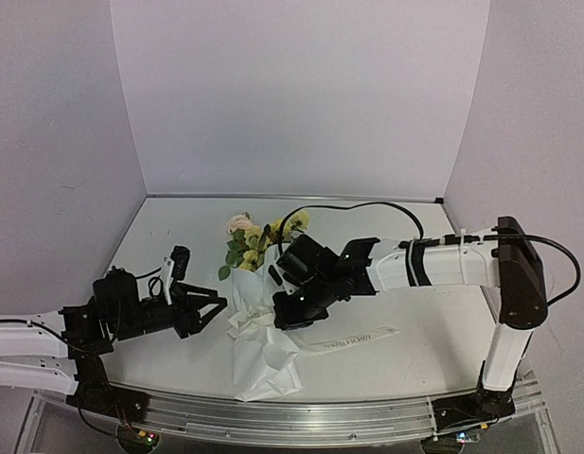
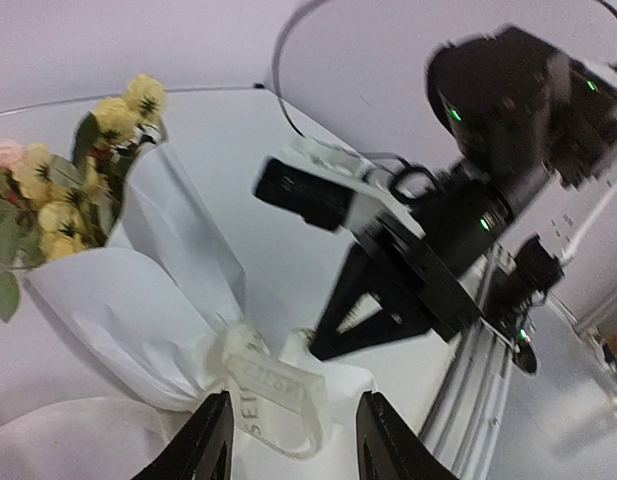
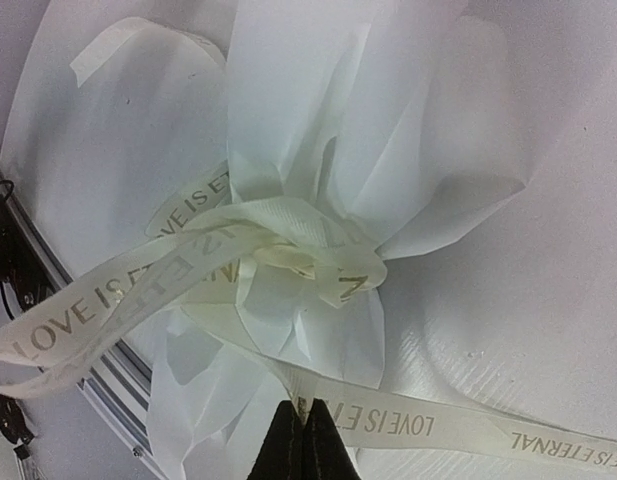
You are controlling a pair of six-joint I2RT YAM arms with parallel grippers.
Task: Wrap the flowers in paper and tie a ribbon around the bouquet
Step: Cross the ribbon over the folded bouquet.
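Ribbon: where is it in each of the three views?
Top external: ribbon trails right across the table from the paper's waist.
Left wrist: a printed loop at bottom centre.
Right wrist: knotted at centre, tails running left and lower right.
Shared landmark: the paper's pinched waist.

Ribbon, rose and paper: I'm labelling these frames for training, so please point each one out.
ribbon (image 3: 418, 425), right wrist view, on the printed tail below the knot
rose (image 1: 240, 223), top external view, on its pale bloom
paper (image 2: 118, 310), left wrist view, on the wrap's broad fold
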